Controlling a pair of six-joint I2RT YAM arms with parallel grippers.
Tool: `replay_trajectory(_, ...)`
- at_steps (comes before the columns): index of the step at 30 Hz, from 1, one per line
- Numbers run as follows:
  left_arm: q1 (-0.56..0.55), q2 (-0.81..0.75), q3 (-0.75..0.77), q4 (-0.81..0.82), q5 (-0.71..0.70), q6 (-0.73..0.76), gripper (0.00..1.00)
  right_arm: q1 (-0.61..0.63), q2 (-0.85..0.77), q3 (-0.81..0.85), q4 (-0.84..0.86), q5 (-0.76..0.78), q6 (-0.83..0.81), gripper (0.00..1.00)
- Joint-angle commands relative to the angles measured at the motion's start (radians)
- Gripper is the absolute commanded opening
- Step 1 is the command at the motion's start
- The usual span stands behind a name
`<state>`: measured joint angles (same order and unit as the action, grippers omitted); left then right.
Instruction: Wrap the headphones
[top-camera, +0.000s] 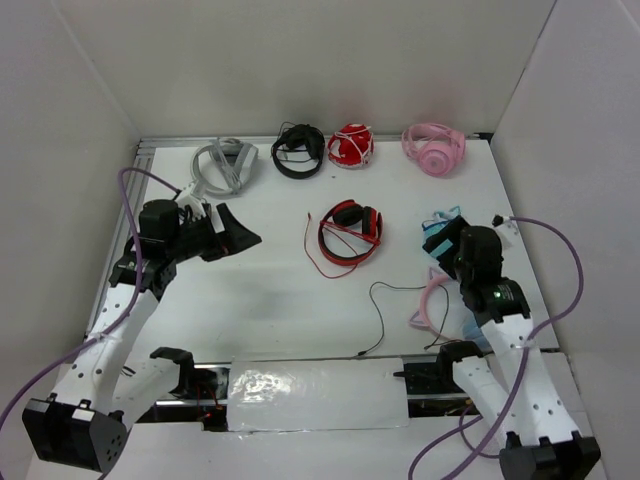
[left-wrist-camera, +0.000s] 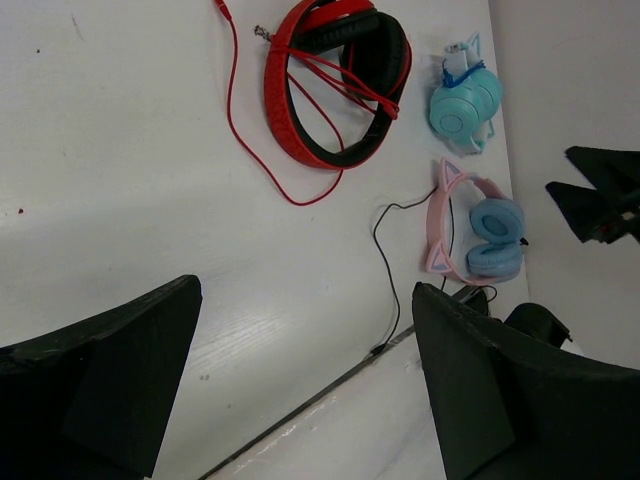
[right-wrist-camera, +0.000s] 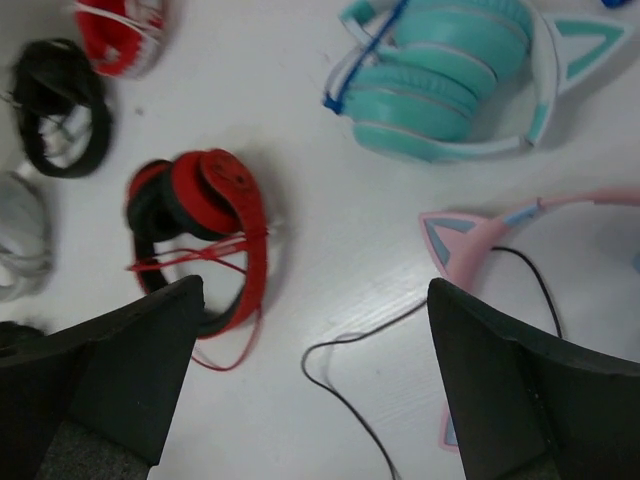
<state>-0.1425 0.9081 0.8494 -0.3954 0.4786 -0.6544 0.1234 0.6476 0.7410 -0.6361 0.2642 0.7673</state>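
The headphones (top-camera: 432, 300) lie on the white table at the right, pink cat-ear band up, light blue cups (left-wrist-camera: 495, 235) folded together. Their thin black cable (top-camera: 378, 318) snakes left and then toward the near edge, ending in a plug. In the right wrist view one pink ear (right-wrist-camera: 465, 240) and the cable (right-wrist-camera: 340, 350) show. My right gripper (top-camera: 447, 245) hovers open just beyond the headphones, holding nothing (right-wrist-camera: 315, 295). My left gripper (top-camera: 238, 232) hangs open over the left of the table, far from them, also holding nothing (left-wrist-camera: 305, 300).
Red-and-black headphones (top-camera: 350, 232) with a red cable lie mid-table. Teal cat-ear headphones (top-camera: 440, 222) sit under my right gripper. Along the back stand grey (top-camera: 225, 165), black (top-camera: 298, 152), red-and-white (top-camera: 350, 147) and all-pink (top-camera: 433, 148) sets. White walls enclose the table.
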Motion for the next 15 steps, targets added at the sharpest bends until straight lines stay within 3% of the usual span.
replay_trajectory(1, -0.011, 0.000, 0.030, 0.033, 0.020, 0.024, 0.99, -0.004, 0.052, -0.052, -0.066, 0.021, 0.046, 1.00)
replay_trajectory(8, -0.031, 0.005, 0.017, 0.027, -0.005, 0.016, 0.99, -0.004, 0.141, -0.173, -0.019, -0.017, 0.089, 1.00)
replay_trajectory(15, -0.058, 0.020, 0.027, -0.002, -0.029, 0.009, 0.99, -0.005, 0.371, -0.181, 0.047, -0.010, 0.128, 0.98)
